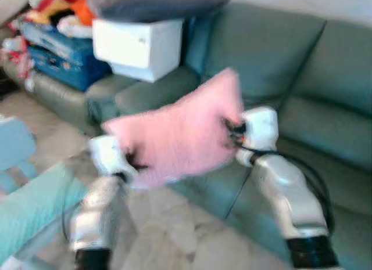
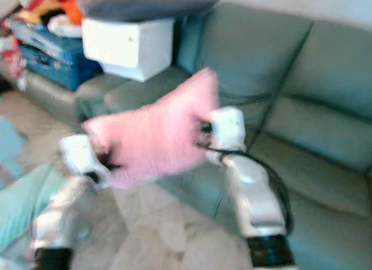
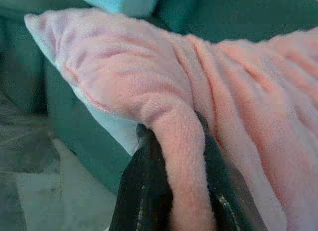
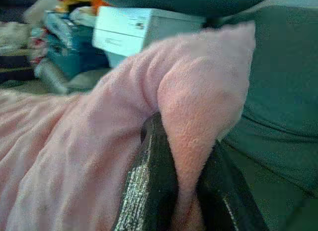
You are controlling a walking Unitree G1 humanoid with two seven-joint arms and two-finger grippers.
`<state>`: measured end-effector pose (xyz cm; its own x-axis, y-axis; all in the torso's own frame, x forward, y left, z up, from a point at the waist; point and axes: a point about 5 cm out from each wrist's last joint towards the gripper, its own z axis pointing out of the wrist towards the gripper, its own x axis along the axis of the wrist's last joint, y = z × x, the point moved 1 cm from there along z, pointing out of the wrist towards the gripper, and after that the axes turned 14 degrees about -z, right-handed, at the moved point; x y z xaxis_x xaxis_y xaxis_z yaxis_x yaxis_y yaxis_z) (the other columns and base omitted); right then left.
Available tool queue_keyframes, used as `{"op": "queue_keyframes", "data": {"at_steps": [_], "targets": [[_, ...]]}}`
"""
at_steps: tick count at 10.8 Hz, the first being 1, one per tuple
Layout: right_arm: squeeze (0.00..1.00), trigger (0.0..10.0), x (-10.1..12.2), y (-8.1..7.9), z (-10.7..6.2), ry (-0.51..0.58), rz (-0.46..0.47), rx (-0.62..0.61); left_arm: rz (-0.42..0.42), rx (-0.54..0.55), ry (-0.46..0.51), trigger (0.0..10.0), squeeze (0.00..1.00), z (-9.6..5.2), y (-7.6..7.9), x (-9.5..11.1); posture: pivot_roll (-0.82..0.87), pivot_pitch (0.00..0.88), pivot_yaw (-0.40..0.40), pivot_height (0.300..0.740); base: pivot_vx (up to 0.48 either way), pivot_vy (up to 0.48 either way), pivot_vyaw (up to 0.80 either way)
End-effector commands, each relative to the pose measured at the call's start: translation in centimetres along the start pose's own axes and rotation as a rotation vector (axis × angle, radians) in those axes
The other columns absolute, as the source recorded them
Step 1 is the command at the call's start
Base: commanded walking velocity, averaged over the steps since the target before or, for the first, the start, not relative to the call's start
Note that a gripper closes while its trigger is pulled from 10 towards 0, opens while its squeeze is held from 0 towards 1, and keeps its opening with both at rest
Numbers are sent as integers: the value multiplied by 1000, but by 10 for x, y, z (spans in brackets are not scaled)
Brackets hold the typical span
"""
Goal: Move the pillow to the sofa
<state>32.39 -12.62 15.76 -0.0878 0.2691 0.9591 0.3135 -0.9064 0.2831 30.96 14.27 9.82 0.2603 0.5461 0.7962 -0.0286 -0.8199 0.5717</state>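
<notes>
Hanging between both arms, the pink fleece pillow (image 1: 180,133) is held in the air over the green sofa's (image 1: 325,125) front edge. The left pincer (image 3: 186,191) and right pincer (image 4: 186,191) each clamp a fold. At 11 o'clock, a white box (image 1: 139,46) bears an unreadable label.

Left tool (image 3: 186,191): both black fingers (image 3: 144,191) clamp a fold of the pink fleece pillow (image 3: 149,77). The pillow extends toward 2 o'clock. Green sofa (image 3: 238,15) upholstery lies behind; pale floor (image 3: 54,196) sits at 8 o'clock.
</notes>
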Motion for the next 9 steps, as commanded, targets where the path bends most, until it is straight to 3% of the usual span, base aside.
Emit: {"op": "queue_keyframes", "data": {"at_steps": [1,5,9], "targets": [[0,10000,11,-6,4,38,-4,16,21,-25,16,10000,0,1,3,8,-147,0,-40,740,0,480,0],[0,10000,9,-5,5,27,-16,22,30,-45,21,10000,0,2,7,9,-146,0,-40,740,0,465,0],[0,10000,7,-7,5,10,-21,24,72,-38,27,10000,0,3,7,10,-146,0,-40,740,0,0,0]]}}
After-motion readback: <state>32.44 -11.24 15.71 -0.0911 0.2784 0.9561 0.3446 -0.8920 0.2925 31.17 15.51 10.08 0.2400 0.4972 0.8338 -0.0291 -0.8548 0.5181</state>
